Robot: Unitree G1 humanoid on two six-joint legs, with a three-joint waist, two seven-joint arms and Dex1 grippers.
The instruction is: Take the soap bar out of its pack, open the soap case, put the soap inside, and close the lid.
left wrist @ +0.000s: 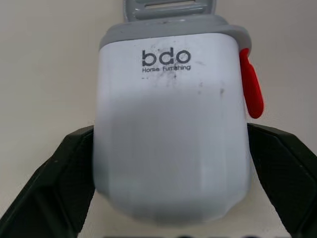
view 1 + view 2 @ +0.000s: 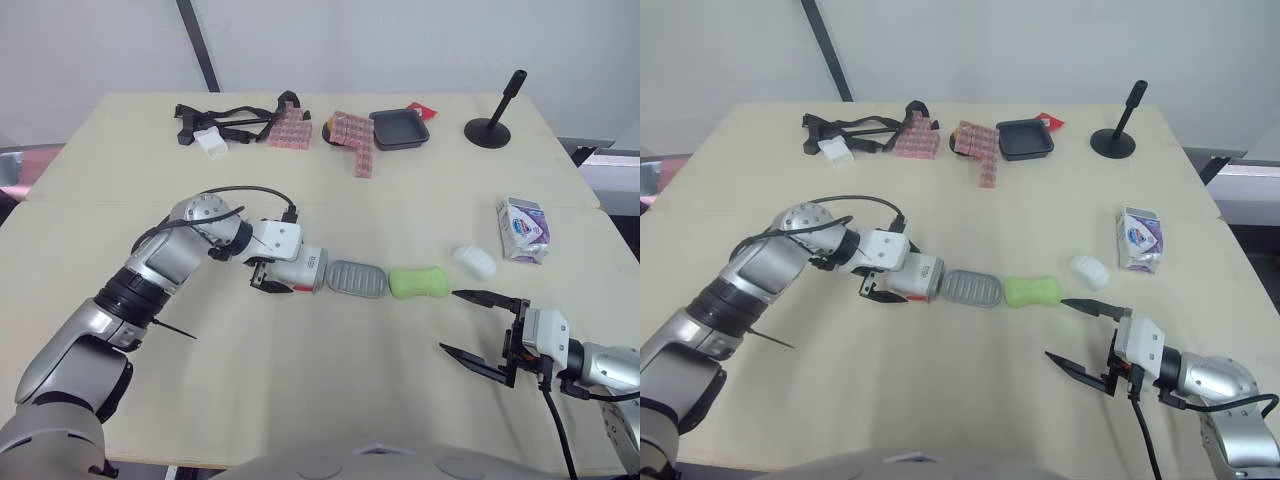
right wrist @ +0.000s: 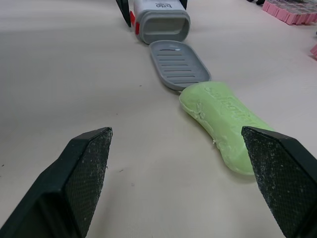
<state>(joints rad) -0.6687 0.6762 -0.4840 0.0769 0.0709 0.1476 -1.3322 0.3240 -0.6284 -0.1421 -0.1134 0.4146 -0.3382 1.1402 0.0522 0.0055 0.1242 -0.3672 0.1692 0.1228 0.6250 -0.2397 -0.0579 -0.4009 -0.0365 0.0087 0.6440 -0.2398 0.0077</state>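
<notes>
**Soap bare on the desk, case held on its side**

Your right pincer (image 2: 450, 320) sits nearest you, low over the desk (image 2: 300, 380). Its fingers are spread wide and empty, pointing toward the green soap (image 2: 418, 282). The soap lies flat, end to end with the grey ribbed tray (image 2: 356, 279). Left of the tray, your left pincer (image 2: 275, 275) is clamped on the white case (image 2: 305, 268), whose open mouth faces the tray. A white oval piece (image 2: 474, 261) lies just beside the soap, and the pack (image 2: 522, 230) is near it. Far back are a black dish (image 2: 399, 128) and pink boxes (image 2: 290, 130).

The white soap case (image 1: 171, 129) reads "bdo" (beneath it, smaller, "Home Furnishing").
</notes>
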